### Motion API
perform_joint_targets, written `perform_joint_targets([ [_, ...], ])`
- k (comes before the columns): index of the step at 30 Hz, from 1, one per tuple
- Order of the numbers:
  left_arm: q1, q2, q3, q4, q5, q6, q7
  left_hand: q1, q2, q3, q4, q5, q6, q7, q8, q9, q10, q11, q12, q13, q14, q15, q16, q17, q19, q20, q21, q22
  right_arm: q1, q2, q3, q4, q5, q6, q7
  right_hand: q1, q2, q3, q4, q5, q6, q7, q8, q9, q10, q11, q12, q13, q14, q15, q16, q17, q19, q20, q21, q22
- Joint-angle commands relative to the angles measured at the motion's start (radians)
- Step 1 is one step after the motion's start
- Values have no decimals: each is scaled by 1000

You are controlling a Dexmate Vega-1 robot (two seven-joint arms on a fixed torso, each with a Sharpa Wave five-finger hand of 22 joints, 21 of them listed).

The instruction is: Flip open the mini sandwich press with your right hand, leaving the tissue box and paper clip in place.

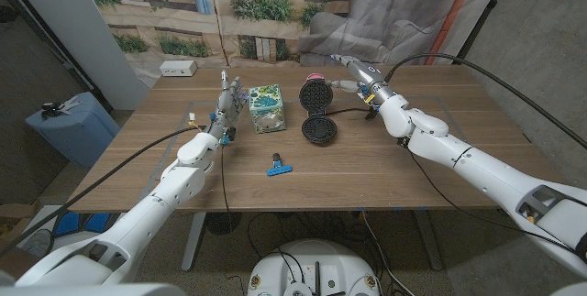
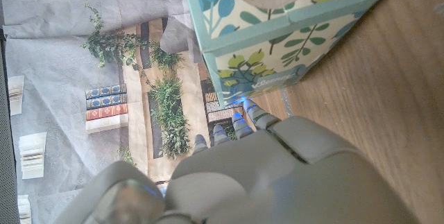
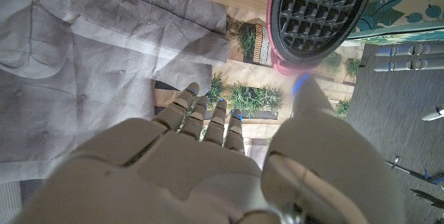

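Observation:
The mini sandwich press stands open in the middle of the table, its pink lid upright over the black base. My right hand hovers just right of the lid, fingers spread and holding nothing. In the right wrist view its thumb reaches up to the lid's pink rim under the waffled plate. The teal tissue box sits left of the press. My left hand stands beside it, empty. A blue paper clip lies nearer the front.
The press's cable runs right across the table under my right arm. A white power strip lies at the back left corner. A blue bin stands off the table's left side. A printed backdrop hangs behind.

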Motion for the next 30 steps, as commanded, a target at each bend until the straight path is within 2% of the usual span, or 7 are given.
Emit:
perform_joint_targets([
  [1,0,0,0,0,0,0,0,0,52,-7,-1,5,-34,-8,5,5,-5,0,7,2,-7,-36,3,3,4,-3,6,3,-53,-18,76,21,160,104,23,-17,0,-8,6,3,-18,3,-8,2,-11,4,-5,3,-10,1,-6,4,7,-1,-1,2],
  [13,0,0,0,0,0,0,0,0,52,-7,-1,5,-35,-8,5,4,-6,-2,7,2,-7,-37,3,3,4,-4,6,3,-81,-5,114,101,272,203,29,-66,-8,-30,23,-7,-33,8,-12,2,-22,9,-5,4,-28,6,-11,7,1,-1,-3,2],
  [17,0,0,0,0,0,0,0,0,52,-7,-1,5,-36,-8,4,4,-6,0,7,2,-7,-36,3,3,4,-3,6,3,-92,-4,127,116,305,223,32,-99,-4,-40,38,-9,-41,7,-13,3,-28,12,-5,4,-38,1,-12,10,-5,-6,-4,3],
  [22,0,0,0,0,0,0,0,0,52,-7,-1,5,-35,-8,5,5,-5,1,7,2,-7,-37,3,3,3,-2,6,3,-125,19,168,132,397,248,19,-160,11,-58,67,-10,-53,3,-14,3,-37,7,-4,5,-54,-9,-13,16,-19,-14,-5,3],
  [30,0,0,0,0,0,1,0,0,52,-7,-1,5,-34,-8,5,5,-7,-3,6,2,-7,-38,3,3,4,-3,6,3,-159,40,206,127,510,249,43,-202,20,-70,85,-11,-61,7,-16,2,-42,17,-3,4,-63,-8,-12,20,-30,-16,-6,4],
])
